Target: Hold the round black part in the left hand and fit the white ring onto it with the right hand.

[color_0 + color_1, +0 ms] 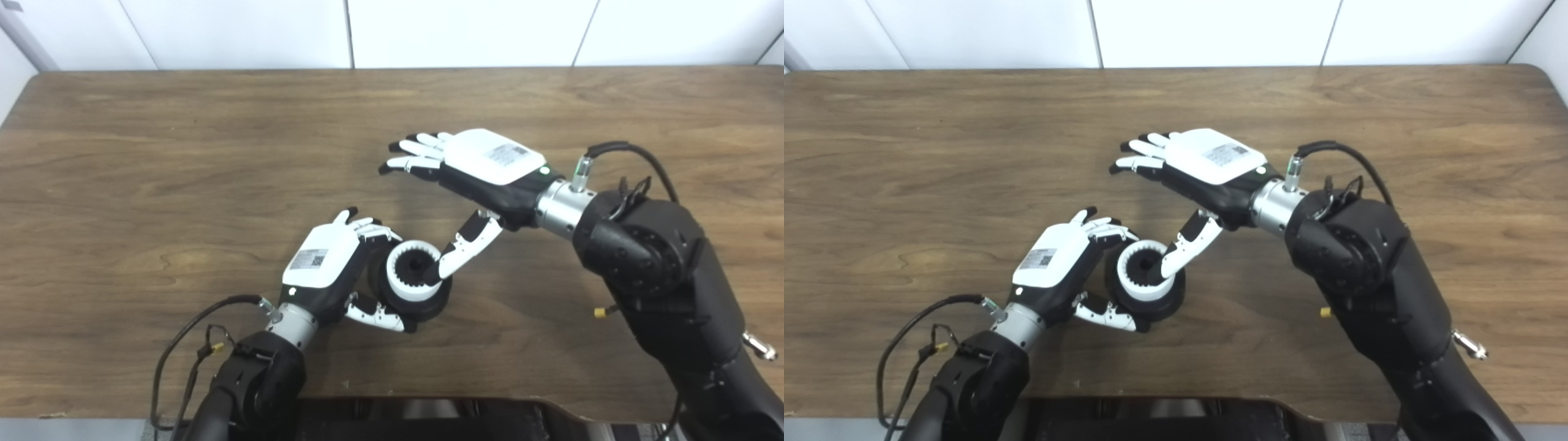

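Note:
The round black part [432, 301] rests flat on the table [122, 184], its face turned up. My left hand [334, 269] is shut on it, fingers over its far rim and thumb under its near rim. The white toothed ring [398, 282] sits on the black part's face, around a dark centre. My right hand [478, 168] hovers behind and to the right with fingers spread flat and open. Only its thumb reaches down, its tip touching the ring's right inner edge.
Both black forearms enter from the bottom, the right one [661, 269] bulky at the right side. Cables loop near the left wrist [202, 318]. A dark ledge [429, 416] lies at the table's near edge. White wall panels stand behind the table.

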Controlling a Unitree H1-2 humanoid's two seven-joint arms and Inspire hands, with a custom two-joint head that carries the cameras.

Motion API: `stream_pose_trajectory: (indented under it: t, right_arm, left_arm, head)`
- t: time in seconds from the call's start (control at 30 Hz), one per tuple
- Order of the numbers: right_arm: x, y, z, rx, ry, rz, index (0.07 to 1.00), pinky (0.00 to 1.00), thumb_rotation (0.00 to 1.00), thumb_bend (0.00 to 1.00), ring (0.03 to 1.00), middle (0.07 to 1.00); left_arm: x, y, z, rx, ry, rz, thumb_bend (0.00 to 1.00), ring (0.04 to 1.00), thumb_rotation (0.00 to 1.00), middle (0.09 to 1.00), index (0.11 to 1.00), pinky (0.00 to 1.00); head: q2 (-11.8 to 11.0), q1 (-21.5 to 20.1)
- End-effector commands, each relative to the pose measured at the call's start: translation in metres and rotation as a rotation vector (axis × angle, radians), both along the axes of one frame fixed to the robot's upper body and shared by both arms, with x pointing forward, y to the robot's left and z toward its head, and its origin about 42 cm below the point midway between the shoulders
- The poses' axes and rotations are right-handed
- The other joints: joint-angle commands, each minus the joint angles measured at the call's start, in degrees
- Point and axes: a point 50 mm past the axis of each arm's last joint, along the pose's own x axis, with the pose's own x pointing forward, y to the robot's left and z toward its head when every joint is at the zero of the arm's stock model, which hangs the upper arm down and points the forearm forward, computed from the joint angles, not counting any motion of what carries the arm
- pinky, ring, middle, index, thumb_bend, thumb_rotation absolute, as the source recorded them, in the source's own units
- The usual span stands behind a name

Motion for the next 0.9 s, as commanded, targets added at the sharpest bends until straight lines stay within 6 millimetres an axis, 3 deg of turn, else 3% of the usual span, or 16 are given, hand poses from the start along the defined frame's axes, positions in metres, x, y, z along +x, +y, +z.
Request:
stream_pose_trajectory:
  t: [0.0,0.33,0.37,0.4,0.5,0.7,0.87]
  right_arm:
    - [0.000,-0.003,0.017,0.015,-0.046,0.000,0.920,1.00,0.47,1.00,1.000,0.986]
    - [0.000,-0.007,0.014,0.006,-0.031,-0.017,0.905,1.00,0.48,1.00,1.000,0.983]
    - [0.000,-0.008,0.014,0.008,-0.031,-0.021,0.905,1.00,0.48,1.00,1.000,0.982]
    - [0.000,-0.008,0.013,0.009,-0.030,-0.023,0.903,1.00,0.48,1.00,1.000,0.980]
    - [0.000,-0.009,0.013,0.015,-0.026,-0.028,0.903,1.00,0.47,1.00,1.000,0.980]
    - [-0.001,-0.010,0.013,0.016,-0.015,-0.040,0.902,1.00,0.44,1.00,1.000,0.981]
    - [-0.002,-0.011,0.013,0.010,-0.006,-0.042,0.903,1.00,0.42,1.00,1.000,0.982]
  left_arm:
    - [-0.001,0.000,-0.005,0.016,0.019,-0.022,0.53,0.874,0.06,0.770,0.482,1.00]
    - [0.004,0.001,-0.004,0.103,0.040,-0.010,0.52,0.892,0.08,0.796,0.497,1.00]
    - [0.005,0.002,-0.003,0.120,0.051,-0.012,0.71,0.889,0.21,0.805,0.610,1.00]
    - [0.006,0.002,-0.002,0.130,0.059,-0.013,0.84,0.890,0.30,0.814,0.705,1.00]
    - [0.008,0.003,-0.001,0.148,0.071,-0.012,0.97,0.894,0.40,0.845,0.814,1.00]
    - [0.009,0.006,0.004,0.159,0.108,-0.006,1.00,0.963,0.45,0.952,0.977,1.00]
    - [0.008,0.010,0.010,0.165,0.126,-0.027,1.00,0.999,0.46,0.998,1.000,1.00]
  head:
    - [0.0,-0.1]
    - [-0.2,0.0]
    - [-0.3,0.0]
    - [-0.3,0.0]
    - [-0.3,0.0]
    - [-0.3,0.2]
    - [-0.3,0.3]
